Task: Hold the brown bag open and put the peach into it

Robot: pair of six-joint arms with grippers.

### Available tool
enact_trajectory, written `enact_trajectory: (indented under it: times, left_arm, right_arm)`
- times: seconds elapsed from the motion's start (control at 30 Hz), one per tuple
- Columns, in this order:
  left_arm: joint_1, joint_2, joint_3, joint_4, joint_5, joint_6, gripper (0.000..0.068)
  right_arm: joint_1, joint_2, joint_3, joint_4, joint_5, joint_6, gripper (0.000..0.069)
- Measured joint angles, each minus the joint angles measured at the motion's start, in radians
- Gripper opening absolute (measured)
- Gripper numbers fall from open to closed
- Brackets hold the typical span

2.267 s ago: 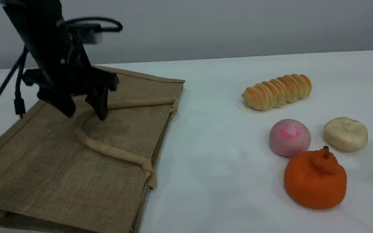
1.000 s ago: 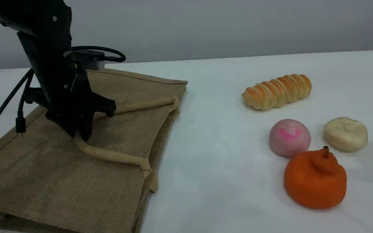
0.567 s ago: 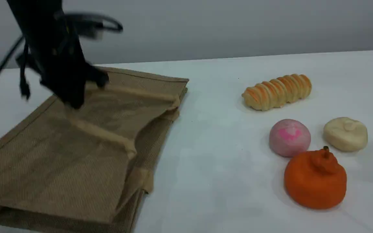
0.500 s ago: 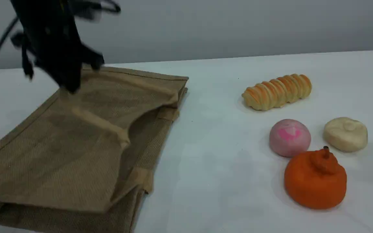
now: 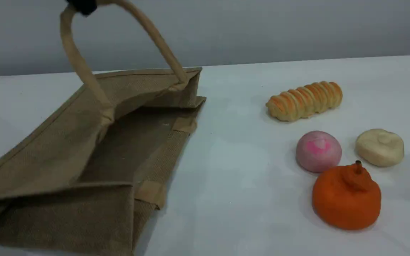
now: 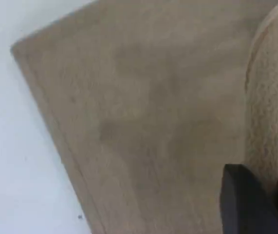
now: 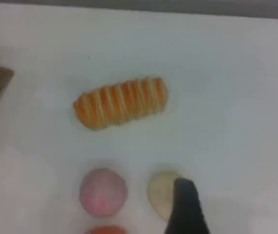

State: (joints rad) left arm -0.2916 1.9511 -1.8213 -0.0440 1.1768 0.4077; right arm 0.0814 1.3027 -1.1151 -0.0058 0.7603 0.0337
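The brown bag, at the left, is held open by its handle, clamped in the left gripper. The peach, near right on the table, must next be grasped by the right gripper, whose jaws cannot be judged.

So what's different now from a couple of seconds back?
The left gripper closed on the upper handle and rose, lifting the top side of the brown bag so its mouth gapes toward the food. The peach, orange fruit, bun and ridged bread haven't moved.
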Motion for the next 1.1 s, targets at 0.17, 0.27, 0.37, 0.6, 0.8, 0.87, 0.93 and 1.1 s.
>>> enact_trajectory:
  times: [0.17,0.27,0.37,0.6,0.8,0.87,0.93,1.1]
  left_arm:
    - [0.000,0.000,-0.139,-0.057,0.054,0.105,0.0090]
    - [0.000,0.000,-0.205,-0.125,0.050,0.178,0.0090]
    - [0.000,-0.002,-0.237,-0.204,0.045,0.253,0.0090]
    - [0.000,-0.020,-0.237,-0.245,0.045,0.364,0.0090]
    - [0.000,-0.022,-0.236,-0.247,0.046,0.423,0.0090]
    - [0.000,-0.022,-0.236,-0.247,0.046,0.423,0.0090]
    - [0.000,-0.022,-0.236,-0.247,0.046,0.423,0.0090]
    - [0.000,-0.022,-0.236,-0.247,0.044,0.423,0.0090]
  right_arm:
    - [0.000,0.058,0.000,0.006,0.003,-0.017,0.0426]
    - [0.000,0.102,0.000,0.006,0.002,-0.017,0.0426]
    - [0.000,0.147,0.000,0.006,0.001,-0.024,0.0426]
    - [0.000,0.230,0.000,0.034,0.011,-0.082,0.0426]
    - [0.000,0.281,0.000,0.096,0.011,-0.162,0.0426]
    - [0.000,0.293,0.000,0.128,0.011,-0.184,0.0426]
    - [0.000,0.315,0.000,0.165,0.011,-0.215,0.0426]
    - [0.020,0.395,0.000,0.287,0.011,-0.290,0.0426]
